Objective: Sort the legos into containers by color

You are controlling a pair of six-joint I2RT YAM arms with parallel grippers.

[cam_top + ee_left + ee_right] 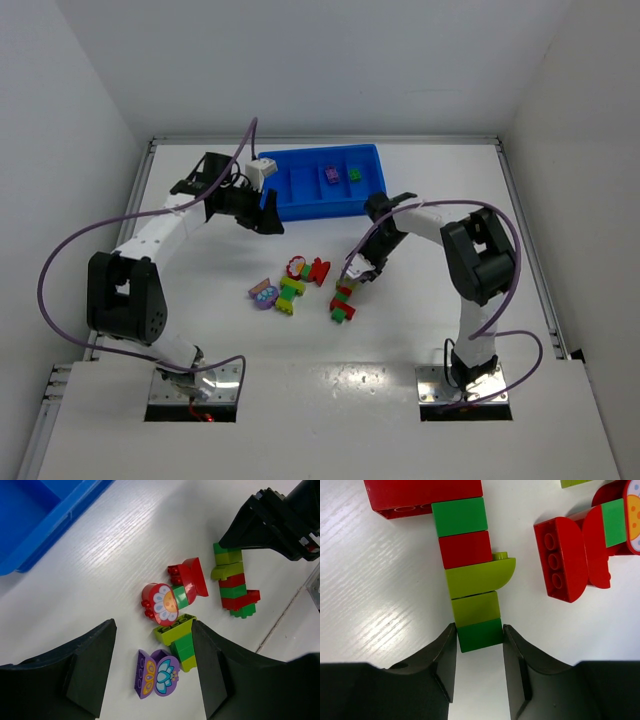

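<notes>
A blue tray at the back holds a purple brick and a green brick in separate compartments. The other legos lie on the white table. One is a joined stack of red, green and yellow-green bricks. My right gripper has its fingertips pressed against both sides of the dark green end brick of that stack. My left gripper hangs open above the table near the tray, nothing between its fingers. Below it lie a purple butterfly brick and a yellow-green and green cluster.
A red flower brick joined to green and red pieces lies between the two groups. The tray's corner is just right of my left gripper. White walls close in the table on three sides.
</notes>
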